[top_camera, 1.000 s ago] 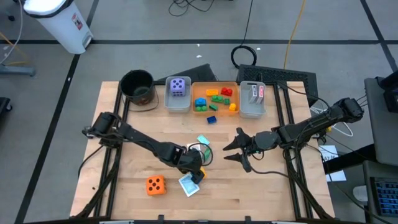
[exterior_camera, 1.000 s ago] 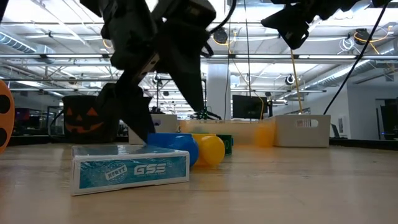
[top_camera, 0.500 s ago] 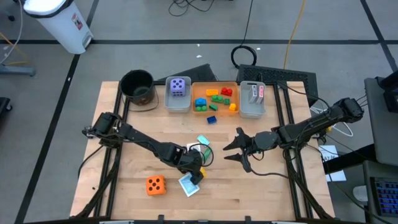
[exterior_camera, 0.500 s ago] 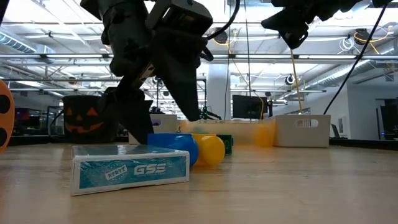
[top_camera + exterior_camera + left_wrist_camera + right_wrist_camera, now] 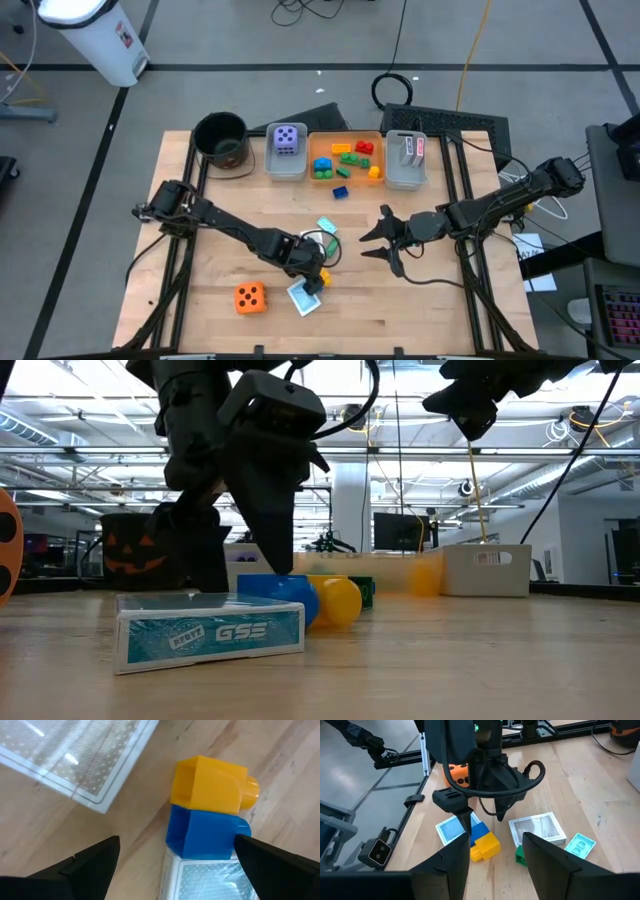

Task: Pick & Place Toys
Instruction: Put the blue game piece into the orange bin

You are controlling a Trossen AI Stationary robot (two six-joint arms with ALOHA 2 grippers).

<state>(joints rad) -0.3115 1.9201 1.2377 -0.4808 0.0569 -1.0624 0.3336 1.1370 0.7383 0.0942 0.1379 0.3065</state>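
Observation:
My left gripper (image 5: 312, 270) is open and points down over a blue brick (image 5: 202, 832). A yellow brick (image 5: 210, 785) lies against the blue one. Its two fingers stand on either side of the blue brick, just above the table (image 5: 240, 575). A teal card box (image 5: 210, 630) lies beside the bricks, and a clear patterned card box (image 5: 75, 760) lies on the other side. An orange die (image 5: 250, 297) sits near the table's near edge. My right gripper (image 5: 372, 243) is open and empty, raised right of the table's centre.
At the far edge stand a black pot (image 5: 220, 138), a grey bin holding a purple die (image 5: 287, 140), an orange bin of bricks (image 5: 345, 155) and a grey bin of cards (image 5: 405, 160). A blue brick (image 5: 341, 192), a teal block (image 5: 580, 845) and a green brick (image 5: 520, 855) lie loose.
My left gripper has shifted a little toward the table's left over the bricks, and its fingers have tipped more upright. The bricks and card boxes have stayed where they were.

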